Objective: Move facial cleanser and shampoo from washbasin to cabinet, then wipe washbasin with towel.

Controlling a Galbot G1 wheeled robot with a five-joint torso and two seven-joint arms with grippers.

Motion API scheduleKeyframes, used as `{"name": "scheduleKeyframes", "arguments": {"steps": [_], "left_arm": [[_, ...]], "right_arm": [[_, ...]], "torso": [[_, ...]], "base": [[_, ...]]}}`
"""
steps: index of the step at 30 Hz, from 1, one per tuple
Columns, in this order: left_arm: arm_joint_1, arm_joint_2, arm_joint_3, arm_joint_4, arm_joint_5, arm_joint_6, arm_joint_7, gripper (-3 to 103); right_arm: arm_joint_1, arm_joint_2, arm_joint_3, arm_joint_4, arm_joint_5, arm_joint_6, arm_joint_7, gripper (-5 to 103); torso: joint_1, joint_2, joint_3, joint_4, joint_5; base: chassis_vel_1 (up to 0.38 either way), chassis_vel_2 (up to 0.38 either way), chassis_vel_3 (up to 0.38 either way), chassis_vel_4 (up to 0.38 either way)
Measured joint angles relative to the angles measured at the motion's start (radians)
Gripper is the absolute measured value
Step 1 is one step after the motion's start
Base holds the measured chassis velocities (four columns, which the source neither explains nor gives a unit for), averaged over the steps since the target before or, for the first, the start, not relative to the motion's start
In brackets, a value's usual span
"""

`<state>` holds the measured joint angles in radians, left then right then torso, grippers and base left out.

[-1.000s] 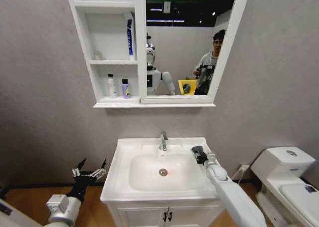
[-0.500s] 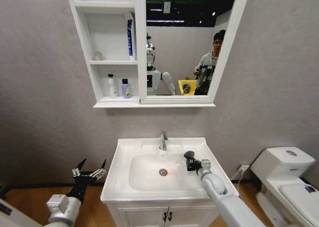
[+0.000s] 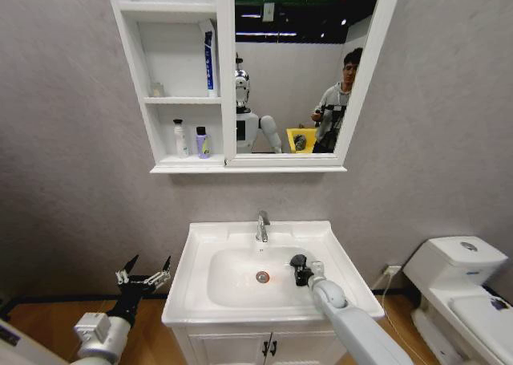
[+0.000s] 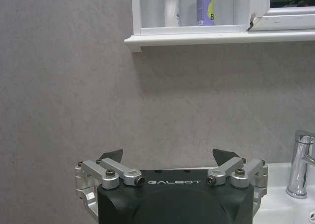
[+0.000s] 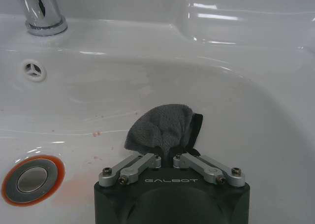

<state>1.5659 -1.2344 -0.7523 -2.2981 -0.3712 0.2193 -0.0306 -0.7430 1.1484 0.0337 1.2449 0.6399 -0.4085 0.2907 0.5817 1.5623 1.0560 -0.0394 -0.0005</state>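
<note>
My right gripper (image 5: 168, 157) is down inside the washbasin (image 3: 198, 297), its fingers pinching the grey towel (image 5: 162, 128), which bunches out ahead of them and lies against the sloped wall of the bowl to the right of the drain (image 5: 31, 178). My left gripper (image 3: 144, 278) hangs idle beside the basin's left edge, well clear of it, fingers spread and holding nothing. On the cabinet (image 3: 172, 76), two bottles stand on the bottom shelf: a white one (image 3: 181, 138) and a purple one (image 3: 202, 143) just beside it. I judge these to be the cleanser and shampoo, so the moving step looks complete. No bottles stand on the basin rim. Wiping is in hand; faint reddish specks near the drain suggest the bowl is not yet fully wiped.
</note>
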Motion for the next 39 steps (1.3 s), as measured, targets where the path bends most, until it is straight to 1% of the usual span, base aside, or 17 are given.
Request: {"name": "scheduleKeyframes", "arguments": {"steps": [2, 3, 5, 6, 9, 10, 12, 13, 16, 20, 22, 25, 30, 33, 35, 37, 39], "left_arm": [[0.000, 0.000, 0.000, 0.000, 0.000, 0.000, 0.000, 100], [0.000, 0.000, 0.000, 0.000, 0.000, 0.000, 0.000, 100], [0.000, 0.000, 0.000, 0.000, 0.000, 0.000, 0.000, 100], [0.000, 0.000, 0.000, 0.000, 0.000, 0.000, 0.000, 100], [0.000, 0.000, 0.000, 0.000, 0.000, 0.000, 0.000, 100], [0.000, 0.000, 0.000, 0.000, 0.000, 0.000, 0.000, 100], [0.000, 0.000, 0.000, 0.000, 0.000, 0.000, 0.000, 100], [0.000, 0.000, 0.000, 0.000, 0.000, 0.000, 0.000, 100], [0.000, 0.000, 0.000, 0.000, 0.000, 0.000, 0.000, 100], [0.000, 0.000, 0.000, 0.000, 0.000, 0.000, 0.000, 100], [0.000, 0.000, 0.000, 0.000, 0.000, 0.000, 0.000, 100], [0.000, 0.000, 0.000, 0.000, 0.000, 0.000, 0.000, 100], [0.000, 0.000, 0.000, 0.000, 0.000, 0.000, 0.000, 100], [0.000, 0.000, 0.000, 0.000, 0.000, 0.000, 0.000, 100], [0.000, 0.000, 0.000, 0.000, 0.000, 0.000, 0.000, 100], [0.000, 0.000, 0.000, 0.000, 0.000, 0.000, 0.000, 100], [0.000, 0.000, 0.000, 0.000, 0.000, 0.000, 0.000, 100]], "right_arm": [[0.016, 0.034, -0.015, -0.031, 0.012, 0.001, 0.000, 5], [0.016, 0.034, -0.015, -0.031, 0.012, 0.001, 0.000, 5], [0.036, 0.068, -0.029, -0.056, 0.045, -0.004, -0.001, 5], [0.036, 0.068, -0.029, -0.056, 0.045, -0.004, -0.001, 5], [0.064, 0.115, -0.061, -0.089, 0.075, -0.015, -0.002, 5], [0.064, 0.115, -0.061, -0.089, 0.075, -0.015, -0.002, 5], [0.081, 0.145, -0.081, -0.115, 0.090, -0.016, -0.005, 5], [0.081, 0.145, -0.081, -0.115, 0.090, -0.016, -0.005, 5], [0.104, 0.195, -0.104, -0.161, 0.081, -0.010, -0.010, 5], [0.111, 0.231, -0.115, -0.174, 0.075, -0.007, -0.013, 5], [0.109, 0.266, -0.116, -0.163, 0.091, -0.006, -0.013, 5], [0.099, 0.280, -0.117, -0.139, 0.122, -0.008, -0.011, 5], [0.084, 0.266, -0.098, -0.118, 0.132, -0.011, -0.004, 5], [0.070, 0.209, -0.035, -0.123, 0.048, -0.008, -0.010, 5], [0.068, 0.196, -0.019, -0.127, 0.023, -0.003, -0.015, 5], [0.065, 0.159, 0.021, -0.146, -0.060, 0.029, -0.036, 5], [0.064, 0.150, 0.027, -0.149, -0.076, 0.039, -0.042, 5]], "torso": [[0.000, 0.000, 0.000, -0.0004, 0.0001], [0.000, 0.000, 0.000, -0.0004, 0.0001], [0.000, 0.000, 0.000, -0.0003, 0.0002], [0.000, 0.000, 0.000, -0.0003, 0.0002], [0.000, 0.000, 0.000, 0.0002, 0.0004], [0.000, 0.000, 0.000, 0.0002, 0.0004], [0.000, 0.000, 0.000, -0.0004, 0.0002], [0.000, 0.000, 0.000, -0.0004, 0.0002], [0.000, 0.000, 0.000, -0.0003, 0.0000], [0.000, 0.000, 0.000, -0.0005, 0.0000], [0.000, 0.000, 0.000, 0.0000, 0.0004], [0.000, 0.000, 0.000, 0.0008, 0.0009], [0.000, 0.000, 0.000, 0.0009, 0.0010], [0.000, 0.000, 0.000, -0.0002, 0.0008], [0.000, 0.000, 0.000, -0.0005, 0.0007], [0.000, 0.000, 0.000, -0.0004, 0.0005], [0.000, 0.000, 0.000, -0.0004, 0.0006]], "base": [[0.000, 0.000, 0.000, 0.000], [0.000, 0.000, 0.000, 0.000], [0.000, 0.000, 0.000, 0.000], [0.000, 0.000, 0.000, 0.000], [0.000, 0.000, 0.000, 0.000], [0.000, 0.000, 0.000, 0.000], [0.000, 0.000, 0.000, 0.000], [0.000, 0.000, 0.000, 0.000], [0.000, 0.000, 0.000, 0.000], [0.000, 0.000, 0.000, 0.000], [0.000, 0.000, 0.000, 0.000], [0.000, 0.000, 0.000, 0.000], [0.000, 0.000, 0.000, 0.000], [0.000, 0.000, 0.000, 0.000], [0.000, 0.000, 0.000, 0.000], [0.000, 0.000, 0.000, 0.000], [0.000, 0.000, 0.000, 0.000]]}}
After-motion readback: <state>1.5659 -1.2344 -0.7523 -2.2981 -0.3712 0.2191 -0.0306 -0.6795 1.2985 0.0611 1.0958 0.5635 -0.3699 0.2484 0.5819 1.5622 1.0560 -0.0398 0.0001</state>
